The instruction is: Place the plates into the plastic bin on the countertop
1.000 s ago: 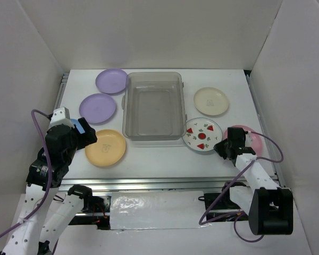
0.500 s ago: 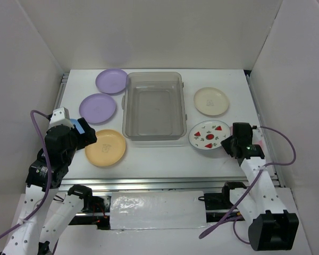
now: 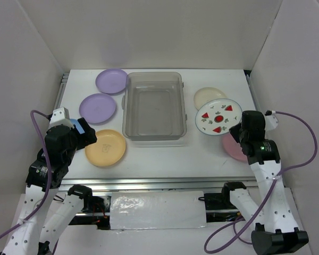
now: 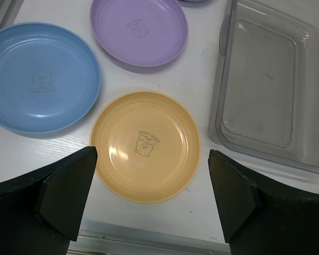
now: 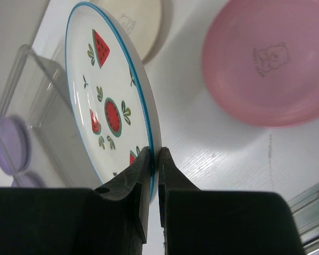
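Note:
My right gripper [image 3: 237,127] [image 5: 155,155] is shut on the rim of the white plate with red fruit prints [image 3: 218,116] [image 5: 109,106] and holds it tilted above the countertop [image 3: 165,154], right of the plastic bin [image 3: 153,106]. The pink plate [image 3: 235,147] [image 5: 266,69] and cream plate [image 3: 206,96] [image 5: 138,21] lie below it. My left gripper [image 4: 149,212] is open above the near edge of the yellow-orange plate [image 3: 106,147] [image 4: 144,146]. The blue plate [image 4: 40,77] and a lavender plate [image 3: 98,108] [image 4: 139,32] lie beside it. The second lavender plate [image 3: 111,81] lies far left.
The bin [image 4: 266,90] is empty and stands in the middle of the countertop. Metal rails [image 3: 149,183] run along the near edge. White walls close in the sides and back.
My right gripper has lifted the fruit-print plate off the countertop and carried it up and back, tilting it. The pink plate is now uncovered. The left arm has not moved.

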